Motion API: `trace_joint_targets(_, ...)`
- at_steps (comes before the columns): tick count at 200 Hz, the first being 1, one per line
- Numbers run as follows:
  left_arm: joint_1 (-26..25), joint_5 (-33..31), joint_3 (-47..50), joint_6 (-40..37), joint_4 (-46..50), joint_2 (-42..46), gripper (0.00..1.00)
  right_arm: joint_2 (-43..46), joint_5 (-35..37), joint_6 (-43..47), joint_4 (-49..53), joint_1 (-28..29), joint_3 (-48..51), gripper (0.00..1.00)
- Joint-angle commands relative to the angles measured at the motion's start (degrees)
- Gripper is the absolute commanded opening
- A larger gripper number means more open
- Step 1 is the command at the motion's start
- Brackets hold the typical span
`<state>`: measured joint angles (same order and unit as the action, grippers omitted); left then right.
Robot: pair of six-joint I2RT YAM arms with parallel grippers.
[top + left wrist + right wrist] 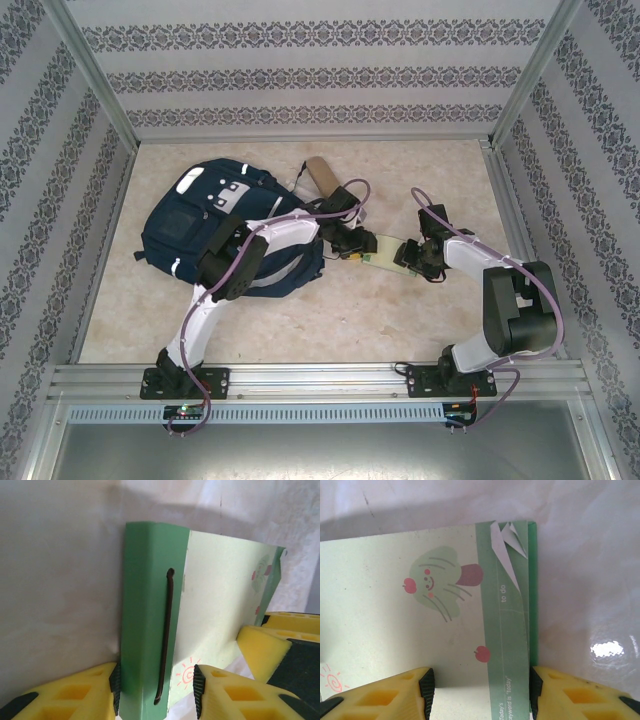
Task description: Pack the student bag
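Seen from above, the navy backpack [175, 235] lies flat on the left of the table [300, 320]. The left arm stretches across it and the right arm is folded back, so the left gripper [352, 243] and right gripper [408, 252] meet at opposite ends of a pale green notebook [381, 251] just right of the bag, with a brown tube [323, 175] behind. The left wrist view adds that its pads [115, 682] are closing on either side of the notebook's spine end beside a dark elastic band [167, 630]. The right wrist view shows a smiling tree drawing [437, 582] on the cover and fingers [395, 695] set apart, one over the cover and one at its green edge, and I cannot tell whether they clamp it.
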<state>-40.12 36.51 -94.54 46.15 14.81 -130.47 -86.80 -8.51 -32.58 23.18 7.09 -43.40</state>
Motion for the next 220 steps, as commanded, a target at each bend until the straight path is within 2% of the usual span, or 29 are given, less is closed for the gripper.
trace_joint_targets(1, -1.91, 10.85, 1.86, 6.31, -14.70, 2.34, 0.43, -1.17, -3.53, 0.34, -1.12, 0.64, -0.55, 0.54)
trace_joint_targets(56, -1.10, 12.62, 5.60, 13.13, -25.18, 1.50, 0.37, 0.38, -3.54, 0.17, -0.61, 0.56, -0.40, 0.54)
trace_joint_targets(83, -0.87, 11.16, 5.18, 10.96, -21.49, 2.28, 0.21, 1.68, -3.62, 0.20, 0.19, 0.29, -0.50, 0.56)
trace_joint_targets(109, 0.55, 11.06, 7.14, 10.82, -21.93, 5.14, 0.05, 4.49, -5.83, -0.31, 0.66, -1.20, -0.38, 0.64)
trace_joint_targets(122, 1.57, 11.55, 8.62, 10.86, -22.53, 7.28, 0.00, 6.74, -8.92, -0.88, -0.28, -2.68, 0.12, 0.70)
trace_joint_targets(163, 4.69, 14.89, 14.24, 15.29, -29.97, 13.74, 0.00, 13.13, -23.82, -6.27, -8.69, -7.79, 2.23, 0.90)
trace_joint_targets(191, 6.47, 15.38, 15.20, 16.33, -30.63, 17.22, 0.00, 14.32, -32.66, -12.44, -16.86, -10.66, 3.66, 0.94)
trace_joint_targets(220, 7.49, 16.69, 15.20, 19.59, -34.19, 19.00, 0.00, 12.56, -39.15, -17.61, -24.13, -11.22, 3.58, 0.98)
